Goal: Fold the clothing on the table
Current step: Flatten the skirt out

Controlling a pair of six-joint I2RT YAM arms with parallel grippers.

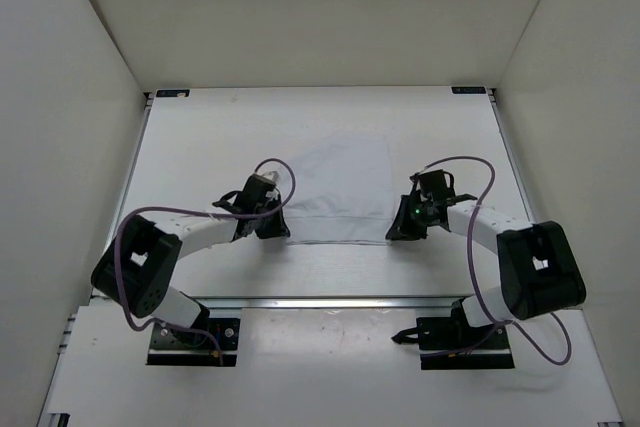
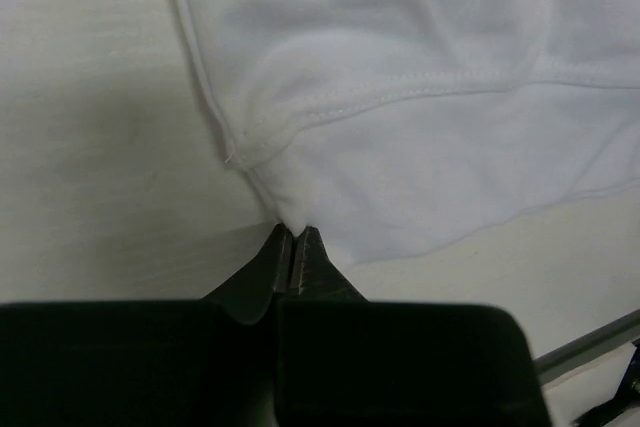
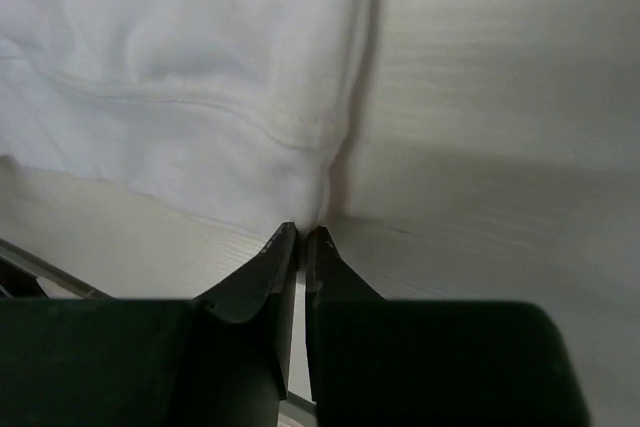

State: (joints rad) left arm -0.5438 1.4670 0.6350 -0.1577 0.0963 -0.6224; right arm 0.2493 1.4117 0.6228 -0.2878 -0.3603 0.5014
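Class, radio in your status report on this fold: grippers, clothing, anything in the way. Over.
Left gripper shut on clothing, near corner. Right gripper shut on the other near corner. Clothing spread on table. No obstruction seen.

No legible text anywhere — no labels, numbers.

Counts: 1 clothing (image 1: 345, 187) piece, 1 table (image 1: 200, 147). 2 arms: left arm (image 1: 150, 259), right arm (image 1: 540, 269). 2 grippers: left gripper (image 1: 283, 235), right gripper (image 1: 393, 235). 2 purple cables: left cable (image 1: 122, 247), right cable (image 1: 473, 267). 2 black base plates: left plate (image 1: 192, 343), right plate (image 1: 466, 344). 2 black corner marks: far-left mark (image 1: 172, 93), far-right mark (image 1: 468, 90). 1 green light (image 1: 416, 211). 3 enclosure walls in view.
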